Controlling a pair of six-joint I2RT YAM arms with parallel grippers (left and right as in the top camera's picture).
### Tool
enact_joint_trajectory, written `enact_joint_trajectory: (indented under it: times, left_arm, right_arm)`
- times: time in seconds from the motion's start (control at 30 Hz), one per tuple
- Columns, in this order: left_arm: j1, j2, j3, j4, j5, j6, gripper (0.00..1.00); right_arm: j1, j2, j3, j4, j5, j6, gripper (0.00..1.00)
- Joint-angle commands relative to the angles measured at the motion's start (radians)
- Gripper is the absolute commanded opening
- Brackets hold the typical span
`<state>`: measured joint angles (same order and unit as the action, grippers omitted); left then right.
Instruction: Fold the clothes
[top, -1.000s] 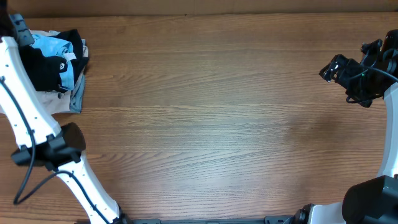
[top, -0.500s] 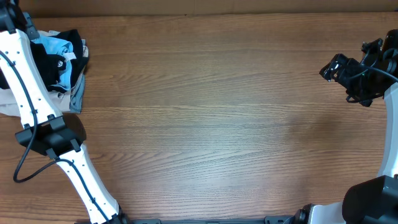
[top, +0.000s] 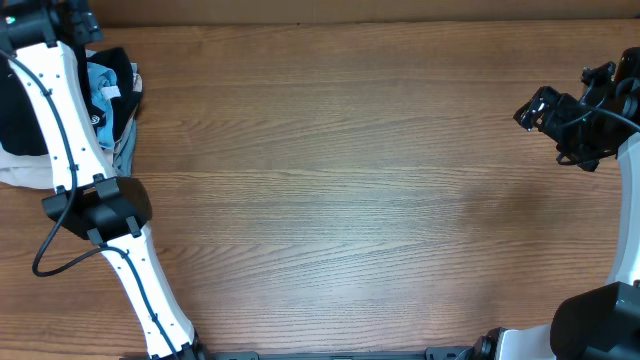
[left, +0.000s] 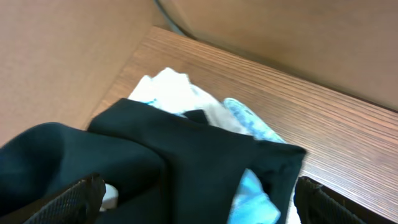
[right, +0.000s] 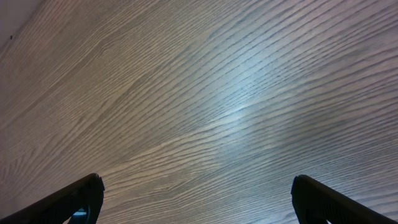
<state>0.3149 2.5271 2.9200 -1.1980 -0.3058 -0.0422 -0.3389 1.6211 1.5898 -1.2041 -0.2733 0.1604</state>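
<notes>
Overhead: the table (top: 350, 200) is light brown wood-grain laminate, matte, with the grain running left to right. A plain brown panel (top: 350, 10) stands along its far edge. Most of the top lies bare from the pile at the far-left corner across to the right edge.

Left arm (top: 60, 110): white links with a black joint block and a loose black cable. It runs from the near edge up the left side to the far-left corner.

Right arm: a black wrist assembly hangs over the right edge. The right gripper (top: 530, 110) points inward, well apart from any cloth.

Clothes pile at the far-left corner, soft and crumpled, without a straight edge:
- black T-shirt (top: 22, 115), matte, bunched into rounded folds, partly under the left arm.
- light blue shirt (top: 102, 80), creased, toward the table's middle.
- pale garment (top: 20, 170) at the near side of the pile.

Left wrist: the left gripper (left: 199, 202) is spread wide, one dark fingertip at each side of the black T-shirt (left: 186, 155). It grips nothing; contact cannot be told. The light blue shirt (left: 252, 190) shows at the black fabric's edge, and the pale garment (left: 168, 87) lies beyond.

Right wrist: the right gripper (right: 196, 199) is spread and empty over bare wood.
</notes>
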Motion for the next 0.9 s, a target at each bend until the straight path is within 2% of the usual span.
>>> enact_joint_trajectory:
  times: [0.0, 0.2, 0.3, 0.37, 0.47, 0.6, 0.87]
  left_arm:
    - [-0.004, -0.037, 0.062, -0.024, 0.011, 0.012, 1.0]
    - [-0.003, -0.15, 0.133, -0.175, 0.024, -0.042, 0.99]
    - [-0.003, -0.24, 0.143, -0.256, 0.079, -0.041, 1.0]
    - [-0.004, -0.295, 0.143, -0.299, 0.128, -0.042, 1.0]
    - [-0.007, -0.364, 0.143, -0.37, 0.198, -0.041, 1.0]
    - [-0.008, -0.412, 0.143, -0.489, 0.229, -0.041, 1.0]
    - [-0.008, -0.412, 0.143, -0.49, 0.229, -0.04, 1.0]
  right_arm:
    - [-0.003, -0.022, 0.027, 0.005, 0.0, -0.004, 1.0]
    - [-0.003, -0.022, 0.027, 0.005, 0.0, -0.004, 1.0]
    - [-0.003, -0.022, 0.027, 0.0, 0.0, -0.004, 1.0]
    - [-0.002, -0.029, 0.027, -0.011, 0.0, -0.01, 0.95]
    - [0.008, -0.066, 0.029, -0.007, 0.011, -0.039, 0.95]
    - [0.018, -0.181, 0.029, -0.008, 0.035, -0.038, 0.95]
    - [0.018, -0.523, 0.029, -0.032, 0.05, -0.03, 1.0]
